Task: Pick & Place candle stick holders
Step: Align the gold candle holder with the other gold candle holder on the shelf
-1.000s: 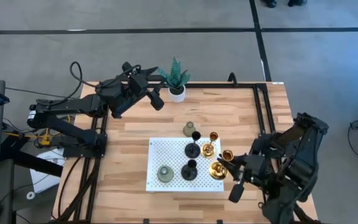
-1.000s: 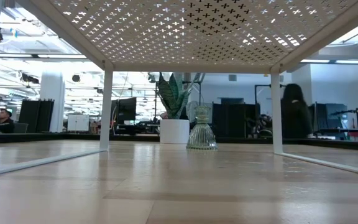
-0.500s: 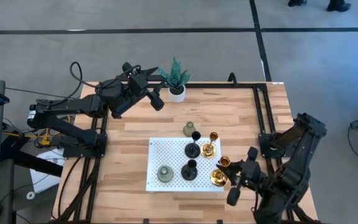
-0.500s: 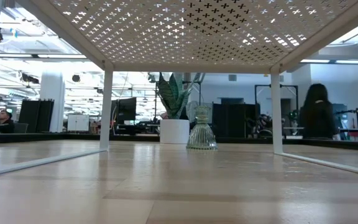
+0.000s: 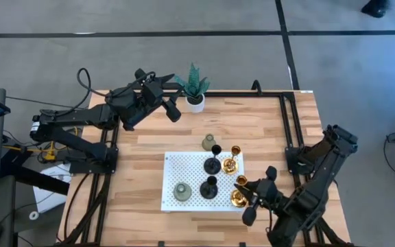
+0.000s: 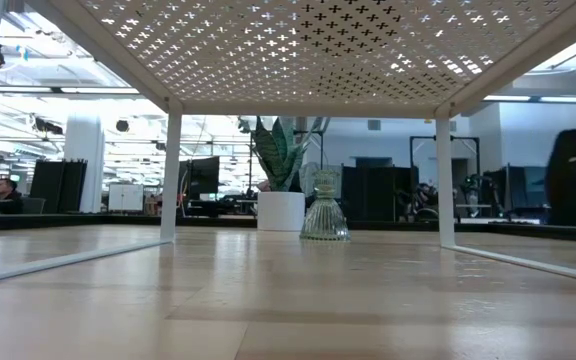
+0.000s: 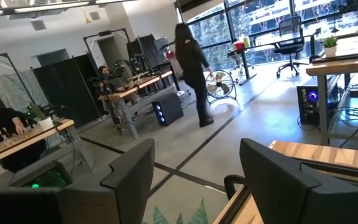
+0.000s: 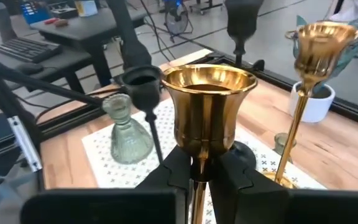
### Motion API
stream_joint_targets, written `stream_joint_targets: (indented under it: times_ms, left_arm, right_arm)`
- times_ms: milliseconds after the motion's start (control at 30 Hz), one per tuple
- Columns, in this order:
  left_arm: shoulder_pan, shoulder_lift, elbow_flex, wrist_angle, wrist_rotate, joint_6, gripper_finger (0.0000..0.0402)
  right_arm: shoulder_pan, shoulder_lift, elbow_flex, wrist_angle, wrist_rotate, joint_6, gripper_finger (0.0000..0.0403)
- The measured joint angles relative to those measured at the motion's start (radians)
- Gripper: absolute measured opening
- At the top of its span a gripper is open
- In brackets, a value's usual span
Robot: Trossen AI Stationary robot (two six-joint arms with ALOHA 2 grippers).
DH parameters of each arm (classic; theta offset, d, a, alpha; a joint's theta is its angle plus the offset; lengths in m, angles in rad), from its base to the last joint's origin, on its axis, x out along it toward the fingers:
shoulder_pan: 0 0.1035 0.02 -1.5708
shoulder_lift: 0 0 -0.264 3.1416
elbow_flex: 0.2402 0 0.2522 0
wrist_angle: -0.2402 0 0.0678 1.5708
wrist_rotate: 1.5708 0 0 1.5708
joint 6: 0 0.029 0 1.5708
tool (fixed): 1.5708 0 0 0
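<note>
The right gripper (image 5: pixel 245 194), clamped on the stem of a gold candle stick holder (image 5: pixel 238 197), travels toward the table's front edge and inward, carrying the holder from beside the white perforated rack's (image 5: pixel 184 165) right edge to its front right corner. The right arm (image 5: pixel 314 185) folds lower and swings closer to the front of the table as it goes. Beyond the table, a dark-clothed person (image 6: pixel 573 190) walks across the room to the far right of the low view.
</note>
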Motion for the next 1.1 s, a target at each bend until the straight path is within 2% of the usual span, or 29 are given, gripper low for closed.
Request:
stream_joint_targets:
  times_ms: [533,1100]
  left_arm:
    - [0.000,0.000,0.000,-0.001,0.000,0.000,0.0237]
    - [0.000,0.000,0.000,-0.007,0.000,0.000,0.0237]
  right_arm:
    - [-0.059,0.002,-0.130,0.173,0.013,-0.011,0.0023]
    - [-0.114,0.002,-0.178,0.184,0.031,-0.029,0.0023]
